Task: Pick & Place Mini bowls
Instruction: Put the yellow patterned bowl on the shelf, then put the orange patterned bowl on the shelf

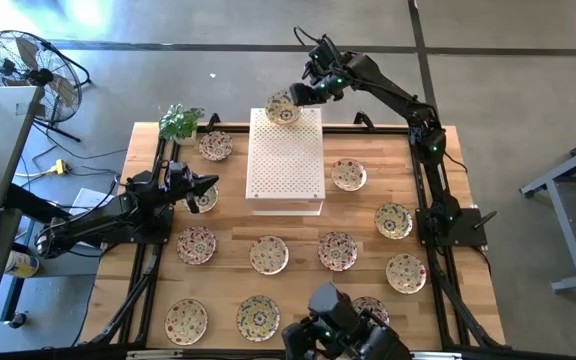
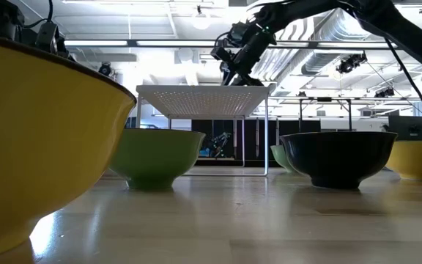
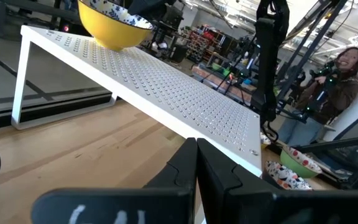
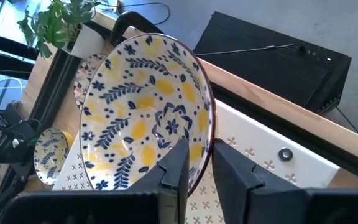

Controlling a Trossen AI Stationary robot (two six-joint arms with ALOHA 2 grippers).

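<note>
A large yellow bowl fills the low view's left edge, cropped and hiding the wooden surface behind it. A dark camera mount covers part of a patterned mini bowl in the high view. The right gripper blocks the near rim of the blue-and-yellow leaf-patterned bowl.

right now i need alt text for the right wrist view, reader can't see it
The right gripper has its fingers slightly parted around the rim of a cream bowl patterned with blue leaves and yellow spots, over the white perforated rack. A potted plant stands beyond.
</note>
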